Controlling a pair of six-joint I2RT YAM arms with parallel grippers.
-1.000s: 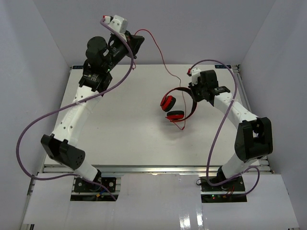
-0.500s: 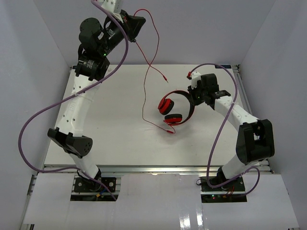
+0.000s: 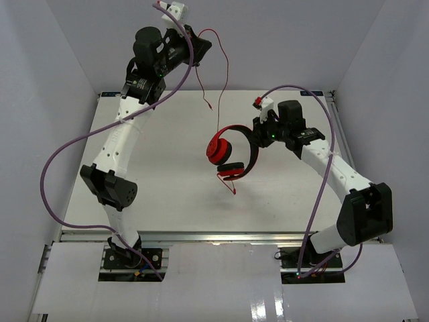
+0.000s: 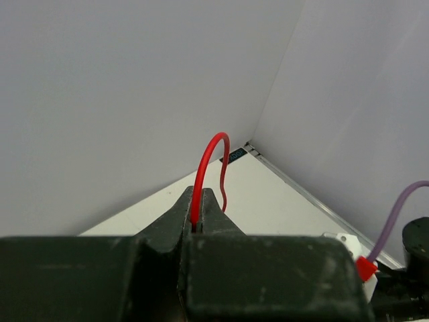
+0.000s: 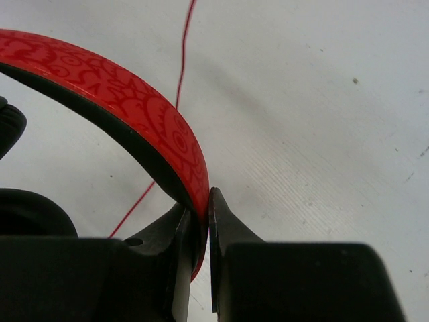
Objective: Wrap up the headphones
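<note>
The red headphones (image 3: 216, 149) hang above the middle of the table, held by their band (image 5: 134, 100), with my right gripper (image 3: 258, 137) shut on it. The band's black inner side and a black ear pad (image 5: 27, 211) show in the right wrist view, where the gripper (image 5: 204, 194) pinches the band's edge. High at the back left, my left gripper (image 3: 203, 45) is shut on the thin red cord (image 3: 226, 67). The cord arches out of this gripper (image 4: 201, 194) as a loop (image 4: 213, 144) and drops towards the headphones. A loose end (image 3: 209, 104) dangles below.
Thick purple arm cables (image 3: 64, 157) swing out beside both arms. White walls (image 3: 301, 40) close in the table (image 3: 161, 194) at the back and sides. A short piece of cord (image 3: 231, 186) hangs under the lower cup.
My right gripper has carried the headphones to the left. My left gripper has moved slightly right with the cord.
</note>
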